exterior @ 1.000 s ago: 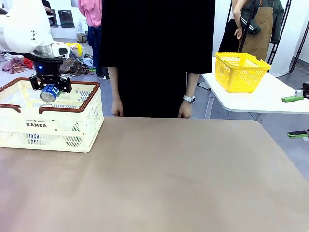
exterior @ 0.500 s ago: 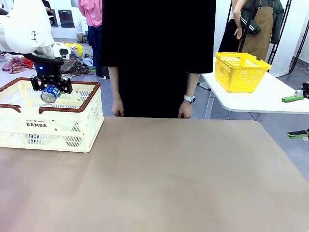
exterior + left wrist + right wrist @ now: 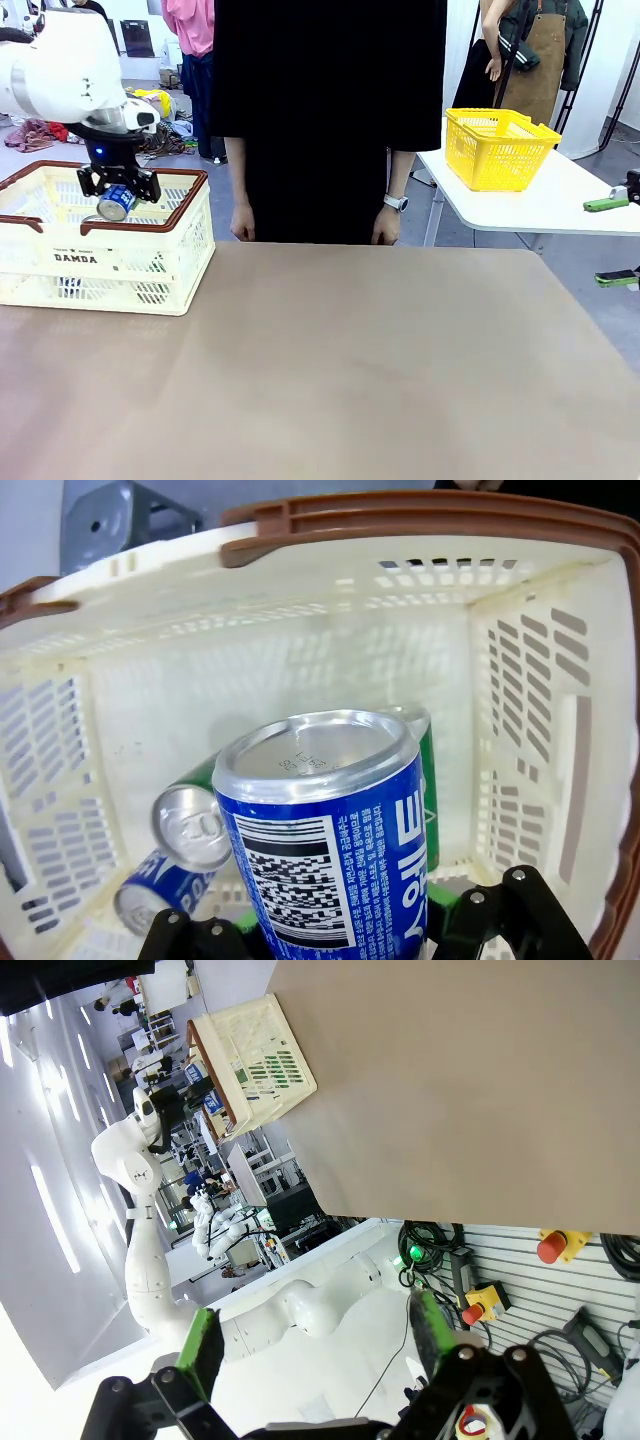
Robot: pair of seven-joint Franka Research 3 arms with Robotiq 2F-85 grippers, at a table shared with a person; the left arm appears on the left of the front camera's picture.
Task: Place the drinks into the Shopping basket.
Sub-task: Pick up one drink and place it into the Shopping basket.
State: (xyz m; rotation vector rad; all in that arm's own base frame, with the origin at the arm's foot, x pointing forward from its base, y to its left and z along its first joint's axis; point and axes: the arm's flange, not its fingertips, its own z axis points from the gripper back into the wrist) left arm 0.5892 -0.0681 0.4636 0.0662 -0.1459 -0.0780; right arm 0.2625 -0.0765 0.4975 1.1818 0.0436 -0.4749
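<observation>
My left gripper [image 3: 118, 192] is shut on a blue drink can [image 3: 116, 202], holding it tilted over the open top of the cream Shopping basket [image 3: 150, 265] at the table's left. In the left wrist view the held blue can [image 3: 330, 830] sits between the fingers with its silver top up. Below it, on the basket floor, lie a green can [image 3: 428, 780], a can showing its silver end [image 3: 195, 825] and another blue can [image 3: 165, 892]. My right gripper [image 3: 315, 1345] is open with nothing between its green pads [image 3: 200, 1350], far from the basket [image 3: 250, 1055].
A person in black stands at the far side of the table [image 3: 380, 360], hands [image 3: 383, 228] hanging at the edge. A yellow mesh basket [image 3: 497, 148] rests on a white side table [image 3: 560, 205] at the back right.
My left gripper has moved right and down with the blue can, going lower into the basket's opening. The person has barely moved.
</observation>
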